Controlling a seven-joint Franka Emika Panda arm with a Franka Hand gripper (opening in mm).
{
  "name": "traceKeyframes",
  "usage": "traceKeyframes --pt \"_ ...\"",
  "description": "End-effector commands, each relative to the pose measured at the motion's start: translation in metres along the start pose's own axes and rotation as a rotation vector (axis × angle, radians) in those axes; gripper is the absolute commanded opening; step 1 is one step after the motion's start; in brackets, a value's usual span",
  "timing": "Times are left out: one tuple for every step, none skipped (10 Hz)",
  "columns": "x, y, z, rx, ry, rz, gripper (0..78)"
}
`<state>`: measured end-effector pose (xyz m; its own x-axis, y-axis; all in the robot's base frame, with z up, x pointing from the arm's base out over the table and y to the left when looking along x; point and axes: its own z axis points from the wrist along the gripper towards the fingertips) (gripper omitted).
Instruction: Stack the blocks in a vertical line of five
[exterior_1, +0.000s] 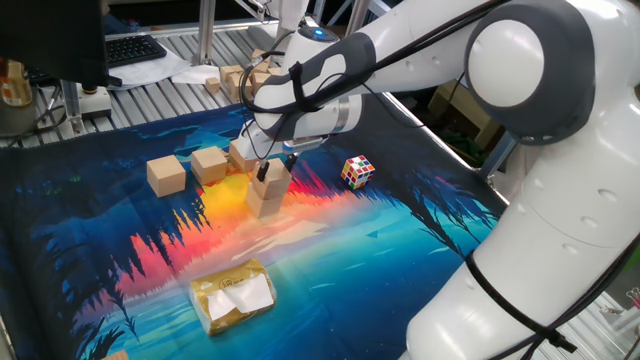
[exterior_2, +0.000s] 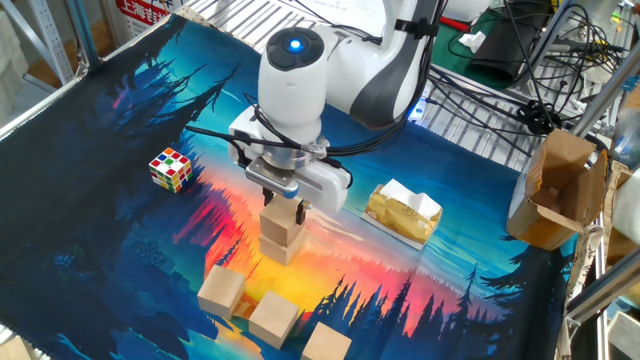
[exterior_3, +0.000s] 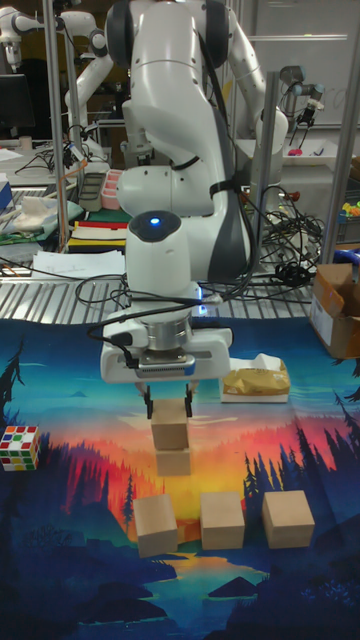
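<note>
Two tan blocks stand stacked on the mat, the top block (exterior_1: 272, 180) (exterior_2: 282, 221) (exterior_3: 170, 427) on the bottom block (exterior_1: 262, 204) (exterior_2: 280, 246) (exterior_3: 173, 461). My gripper (exterior_1: 275, 168) (exterior_2: 283, 208) (exterior_3: 170, 410) hangs right over the stack, closed, its fingers gripping the top block's upper edge. Three more blocks sit in a row beside the stack: one block (exterior_1: 167, 175) (exterior_3: 287, 518), a middle block (exterior_1: 209, 165) (exterior_2: 274, 319) (exterior_3: 222, 519), and a third block (exterior_1: 242, 157) (exterior_2: 221, 291) (exterior_3: 155, 524).
A multicoloured puzzle cube (exterior_1: 358, 171) (exterior_2: 170, 168) (exterior_3: 20, 446) lies on the mat to one side of the stack. A yellowish wrapped packet (exterior_1: 233, 296) (exterior_2: 403, 212) (exterior_3: 256, 381) lies on the other side. A cardboard box (exterior_2: 555, 190) stands on the mat's corner.
</note>
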<state>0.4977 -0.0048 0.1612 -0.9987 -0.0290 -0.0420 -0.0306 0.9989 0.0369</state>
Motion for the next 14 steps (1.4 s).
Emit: traceKeyframes --pt "-0.0003 0.0003 0.0011 -0.001 -0.006 0.000 1.2" --pt "-0.0004 0.0010 0.0025 -0.001 -0.007 0.000 1.2" --pt "-0.0003 0.0012 0.0031 0.000 -0.010 0.001 1.2" --pt "-0.0004 0.0014 0.0035 0.001 -0.011 0.003 1.2" --pt "-0.0004 0.0016 0.0041 0.011 -0.012 0.010 1.2" --pt "-0.0004 0.0016 0.0042 0.021 -0.012 0.010 1.2" --pt "-0.0004 0.0017 0.0043 0.028 -0.012 0.014 1.2" --pt "-0.0005 0.0018 0.0047 0.036 -0.015 0.021 1.2" --pt "-0.0006 0.0019 0.0050 0.041 -0.018 0.028 1.2" --pt "-0.0006 0.0021 0.0053 0.044 -0.020 0.036 1.2" --pt "-0.0006 0.0023 0.0059 0.046 -0.022 0.043 1.2" --pt "-0.0007 0.0025 0.0063 0.045 -0.022 0.046 1.2" --pt "-0.0007 0.0030 0.0072 0.045 -0.025 0.054 1.2" --pt "-0.0006 0.0031 0.0073 0.044 -0.025 0.055 1.2"
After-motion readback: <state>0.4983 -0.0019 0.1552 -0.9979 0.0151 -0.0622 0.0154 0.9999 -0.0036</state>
